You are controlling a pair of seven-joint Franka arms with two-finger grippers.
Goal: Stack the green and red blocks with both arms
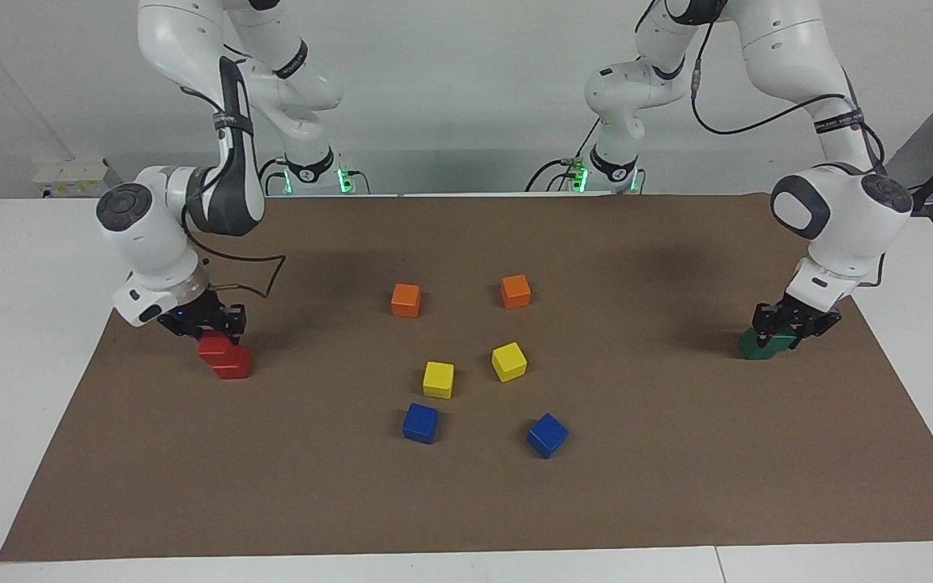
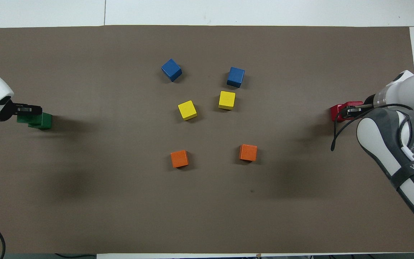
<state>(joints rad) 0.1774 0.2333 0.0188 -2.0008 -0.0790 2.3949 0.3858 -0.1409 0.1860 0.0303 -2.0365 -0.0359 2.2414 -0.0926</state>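
I see the brown mat (image 1: 677, 486) carrying everything. At its right-arm edge my right gripper (image 1: 209, 328) pinches a red block (image 1: 210, 346) partly over the second red block (image 1: 232, 363); at the left-arm edge my left gripper (image 1: 790, 325) pinches a green block (image 2: 23, 118) over its twin (image 2: 41, 121). Releasing this offset risks toppling either stack.

matt brown mat (image 1: 677, 486), prob. paper; glossy cubes (image 1: 438, 379).

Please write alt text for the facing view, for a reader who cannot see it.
Each arm holds a cube over its twin on a brown mat: the right gripper a red block, the left gripper a green block. Orange, yellow and blue cubes lie mid-mat.
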